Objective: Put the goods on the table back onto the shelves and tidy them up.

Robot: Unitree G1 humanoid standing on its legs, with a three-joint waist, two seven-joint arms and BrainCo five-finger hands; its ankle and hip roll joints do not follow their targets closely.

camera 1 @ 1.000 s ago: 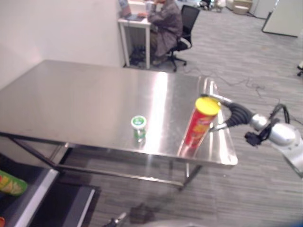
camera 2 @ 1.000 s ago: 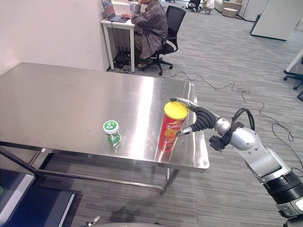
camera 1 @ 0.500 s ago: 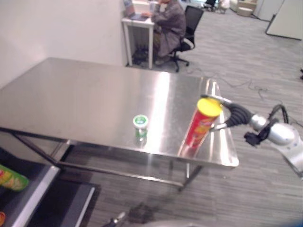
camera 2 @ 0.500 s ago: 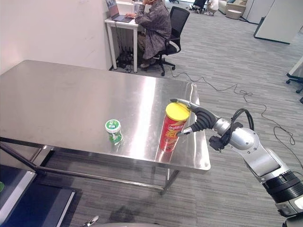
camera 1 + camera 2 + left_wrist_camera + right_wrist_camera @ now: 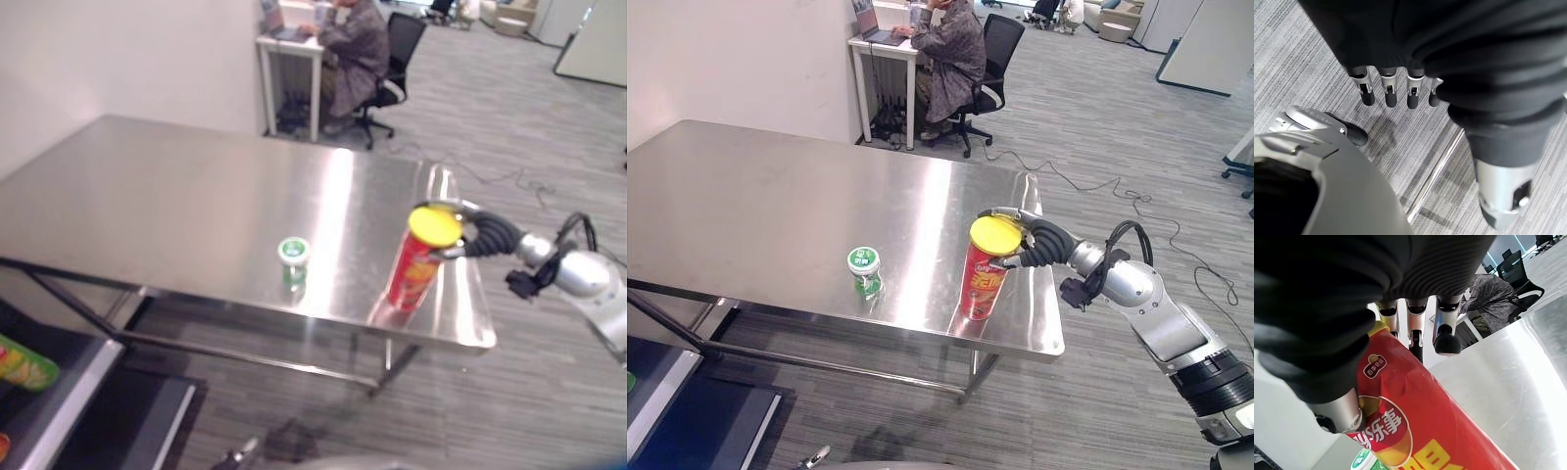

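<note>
The tall red crisp tube with a yellow lid [image 5: 986, 279] stands upright near the right edge of the steel table [image 5: 774, 206], the right hand [image 5: 1027, 245] curled round its top. A small green-lidded cup [image 5: 863, 270] stands apart. The left hand [image 5: 1396, 90] hangs relaxed, empty.

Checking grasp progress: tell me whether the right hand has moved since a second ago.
Yes. The right hand has closed in on the red chip can, fingers now curled round its top; the can stays near the table's right edge.
</note>
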